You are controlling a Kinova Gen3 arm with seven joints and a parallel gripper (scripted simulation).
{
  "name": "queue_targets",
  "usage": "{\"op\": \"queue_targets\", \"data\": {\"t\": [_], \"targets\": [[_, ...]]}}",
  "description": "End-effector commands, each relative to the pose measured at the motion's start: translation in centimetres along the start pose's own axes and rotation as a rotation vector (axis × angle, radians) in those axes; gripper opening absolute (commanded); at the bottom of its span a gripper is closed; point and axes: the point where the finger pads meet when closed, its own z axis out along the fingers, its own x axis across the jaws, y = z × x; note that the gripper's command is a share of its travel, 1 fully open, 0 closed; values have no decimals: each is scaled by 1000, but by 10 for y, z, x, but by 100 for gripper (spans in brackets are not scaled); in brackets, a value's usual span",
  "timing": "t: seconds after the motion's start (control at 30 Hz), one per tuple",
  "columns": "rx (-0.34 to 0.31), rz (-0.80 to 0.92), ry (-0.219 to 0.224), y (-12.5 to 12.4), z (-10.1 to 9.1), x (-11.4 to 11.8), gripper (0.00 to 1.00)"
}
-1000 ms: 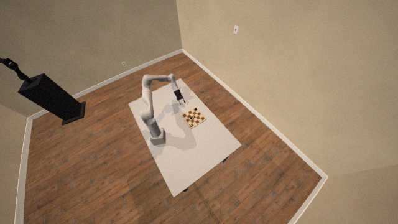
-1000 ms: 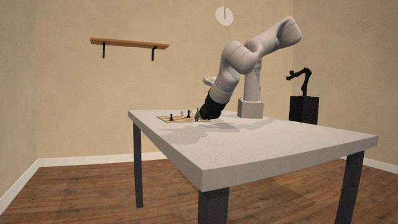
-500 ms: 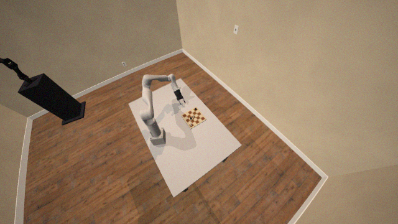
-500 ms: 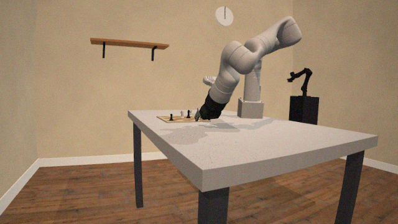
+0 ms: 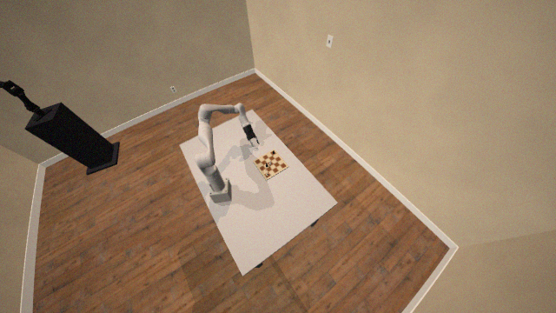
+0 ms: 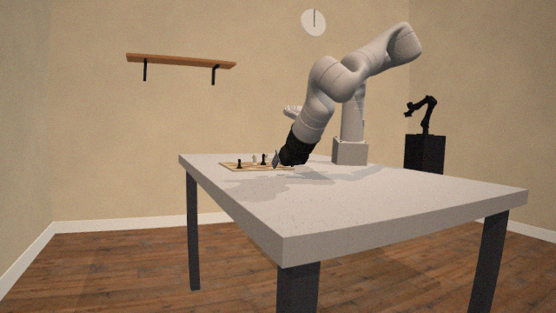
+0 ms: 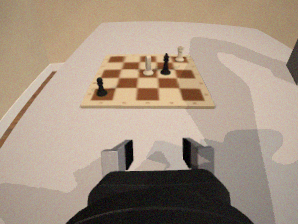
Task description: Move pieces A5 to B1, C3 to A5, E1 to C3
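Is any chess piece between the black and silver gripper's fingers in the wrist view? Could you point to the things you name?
No, the gripper (image 5: 254, 144) (image 6: 275, 160) (image 7: 157, 149) is open with nothing between.

Four chess pieces stand upright on a brown-and-cream checkered board (image 5: 280, 166) (image 6: 253, 169) (image 7: 122, 106): a small black one (image 5: 274, 152) (image 6: 239, 163) (image 7: 101, 88) on a corner square, a slim white one (image 5: 270, 163) (image 6: 254, 159) (image 7: 148, 67) on the centre square, a taller black one next to it, and another white piece (image 5: 267, 174) (image 6: 266, 156) (image 7: 180, 54) at the diagonally opposite corner.

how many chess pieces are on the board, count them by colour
black chess pieces: 2
white chess pieces: 2
total: 4
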Motion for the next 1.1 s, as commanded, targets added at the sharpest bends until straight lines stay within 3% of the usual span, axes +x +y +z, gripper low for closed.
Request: {"op": "queue_targets", "data": {"t": [0.0,0.17,0.4,0.57,0.87,1.07], "targets": [[-5,3,-2,-7,-8,0,100],[-5,3,-2,-19,-20,1,100],[-5,3,-2,-53,-50,3,100],[-5,3,-2,-63,-60,4,100],[-11,16,14,-67,-52,2,100],[-106,109,105,-95,-23,-2,100]]}}
